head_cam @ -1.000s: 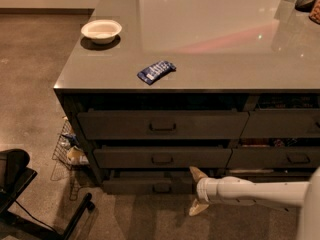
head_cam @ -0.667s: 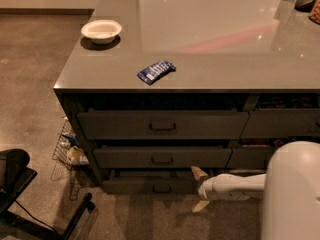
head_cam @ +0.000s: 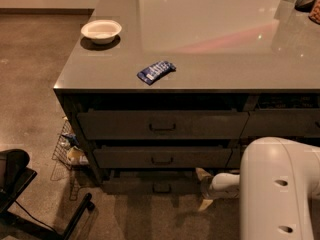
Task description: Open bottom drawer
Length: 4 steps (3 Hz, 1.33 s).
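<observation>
Bottom drawer (head_cam: 130, 185), judged rigid and heavy, is best taken at its pull (head_cam: 161, 187) by the spread-apart gripper (head_cam: 199, 189) seen near its right end.

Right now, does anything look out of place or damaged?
Nothing damaged. A blue packet lies askew near the countertop's front edge; the end effector sits by the bottom drawer's right end, off its pull.

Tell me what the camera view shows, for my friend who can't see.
A robot's gripper, fingers spread, sits low at the right end of the grey bottom drawer, right of its pull. A white bowl and a blue packet lie on the countertop above.
</observation>
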Tool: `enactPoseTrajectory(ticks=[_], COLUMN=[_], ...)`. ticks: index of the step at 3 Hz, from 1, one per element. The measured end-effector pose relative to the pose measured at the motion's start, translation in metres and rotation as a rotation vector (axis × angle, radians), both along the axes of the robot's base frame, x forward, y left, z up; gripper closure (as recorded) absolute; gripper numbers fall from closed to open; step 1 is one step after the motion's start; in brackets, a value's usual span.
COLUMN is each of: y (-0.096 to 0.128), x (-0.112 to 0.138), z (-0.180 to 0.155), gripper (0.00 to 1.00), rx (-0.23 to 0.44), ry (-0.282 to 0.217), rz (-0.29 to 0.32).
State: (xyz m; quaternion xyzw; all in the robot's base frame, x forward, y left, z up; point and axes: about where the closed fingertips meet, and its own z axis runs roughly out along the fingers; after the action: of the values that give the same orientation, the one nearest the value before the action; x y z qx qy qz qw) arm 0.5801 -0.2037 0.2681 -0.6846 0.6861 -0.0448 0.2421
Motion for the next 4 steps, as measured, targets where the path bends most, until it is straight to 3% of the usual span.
enactPoseTrajectory(ticks=[1,2,3,4], y=[-0.011,-0.015,-0.003,0.006], x=[0.000,-0.002,0.010,0.018], z=[-0.030,-0.049,-0.068,-0.079], gripper=[0.00,0.00,0.03,0.25], rx=[-0.070,-0.096,-0.101,-0.098], ry=[0.045,0.077,0.091,0.102], rz=[0.010,0.023,0.063,0.087])
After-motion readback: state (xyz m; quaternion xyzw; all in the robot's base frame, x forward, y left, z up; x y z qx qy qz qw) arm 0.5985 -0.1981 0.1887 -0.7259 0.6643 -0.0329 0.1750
